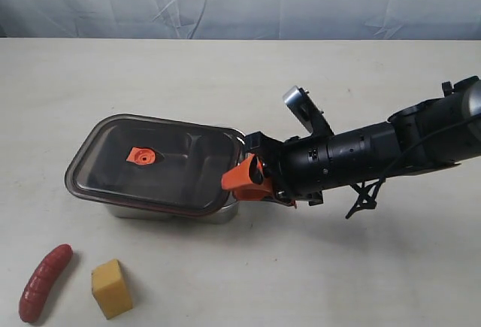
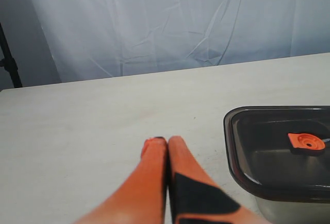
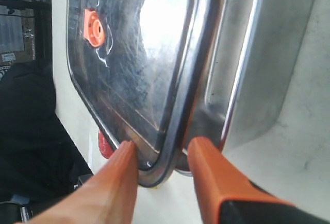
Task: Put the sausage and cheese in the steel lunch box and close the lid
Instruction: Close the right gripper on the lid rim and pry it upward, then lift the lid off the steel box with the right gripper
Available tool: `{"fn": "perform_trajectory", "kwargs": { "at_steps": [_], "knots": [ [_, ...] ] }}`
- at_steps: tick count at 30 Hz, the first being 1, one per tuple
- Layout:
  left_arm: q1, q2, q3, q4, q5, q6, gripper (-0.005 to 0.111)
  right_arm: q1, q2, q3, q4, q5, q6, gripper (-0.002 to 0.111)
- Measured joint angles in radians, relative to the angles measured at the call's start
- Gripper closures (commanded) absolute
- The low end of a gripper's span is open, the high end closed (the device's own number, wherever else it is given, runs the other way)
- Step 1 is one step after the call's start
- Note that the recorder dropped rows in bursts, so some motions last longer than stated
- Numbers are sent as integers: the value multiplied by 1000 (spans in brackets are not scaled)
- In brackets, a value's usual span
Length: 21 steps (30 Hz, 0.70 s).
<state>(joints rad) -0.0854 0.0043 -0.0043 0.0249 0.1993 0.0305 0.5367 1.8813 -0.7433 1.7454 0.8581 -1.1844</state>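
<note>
The dark translucent lid (image 1: pixel 158 161) with an orange valve tab lies askew on the steel lunch box (image 1: pixel 218 213), which stands left of centre. My right gripper (image 1: pixel 242 179) is at the lid's right end. In the right wrist view its fingers (image 3: pixel 164 147) straddle the lid's rim (image 3: pixel 139 54): one rests on top, the other stands a small gap away beside the box wall (image 3: pixel 258 69). The dark-red sausage (image 1: pixel 45 282) and the yellow cheese wedge (image 1: pixel 111 288) lie on the table in front of the box. My left gripper (image 2: pixel 167 140) is shut and empty, left of the lid (image 2: pixel 278 147).
The table top (image 1: pixel 338 267) is pale and plain, with a wrinkled white curtain (image 1: pixel 240 0) along its far edge. My right arm (image 1: pixel 376 150) stretches in from the right, low over the table.
</note>
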Motion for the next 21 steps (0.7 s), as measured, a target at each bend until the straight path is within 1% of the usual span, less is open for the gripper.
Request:
{"fn": "perform_trajectory", "kwargs": {
  "at_steps": [3, 11, 21],
  "knots": [
    [0, 0, 0, 0, 0, 0, 107, 12, -1, -11, 0, -15, 6, 72],
    [0, 0, 0, 0, 0, 0, 107, 66, -1, -64, 0, -122, 48, 72],
    [0, 0, 0, 0, 0, 0, 107, 69, -1, -64, 0, -152, 61, 72]
  ]
}}
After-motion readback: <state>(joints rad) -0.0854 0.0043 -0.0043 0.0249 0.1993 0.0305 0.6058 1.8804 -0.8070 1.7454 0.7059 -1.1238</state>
